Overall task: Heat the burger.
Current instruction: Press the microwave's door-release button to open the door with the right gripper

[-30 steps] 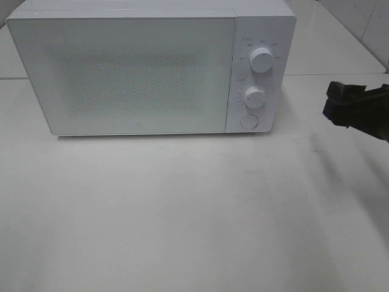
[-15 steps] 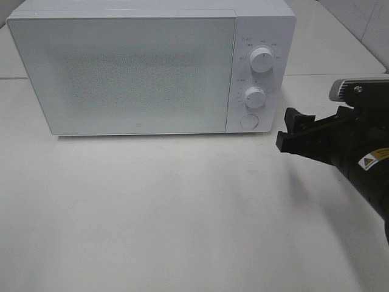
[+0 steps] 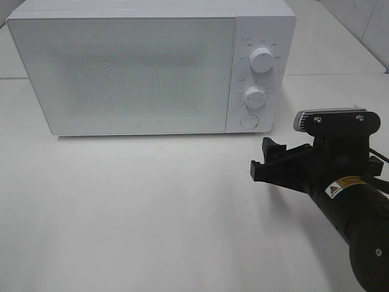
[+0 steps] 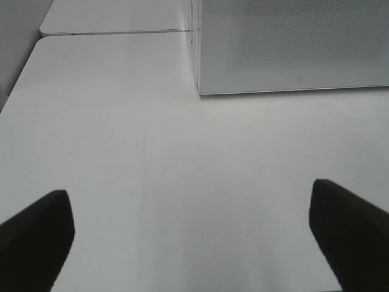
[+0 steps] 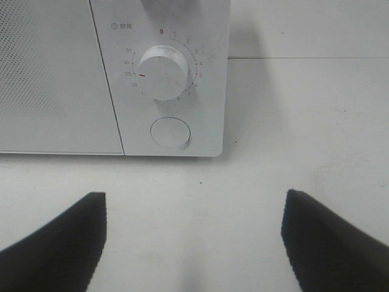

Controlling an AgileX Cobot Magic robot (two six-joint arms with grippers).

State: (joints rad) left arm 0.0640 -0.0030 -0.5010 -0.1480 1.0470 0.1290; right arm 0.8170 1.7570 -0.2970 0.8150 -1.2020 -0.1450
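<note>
Both jaws gape wide, empty; right arm (image 3: 347, 204) has neared the microwave (image 3: 121, 73).

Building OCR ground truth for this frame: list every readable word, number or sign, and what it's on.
"时间", beside a clock icon: microwave panel, above the lower dial.
"0" in red, then "35", "30", "25", "20": scale around that dial; the smaller digits are blurred.
Upper dial markings: too small to read.
Yellow label with a warning triangle on the right arm: text unreadable.
Small mark low on the door: unreadable.
</note>
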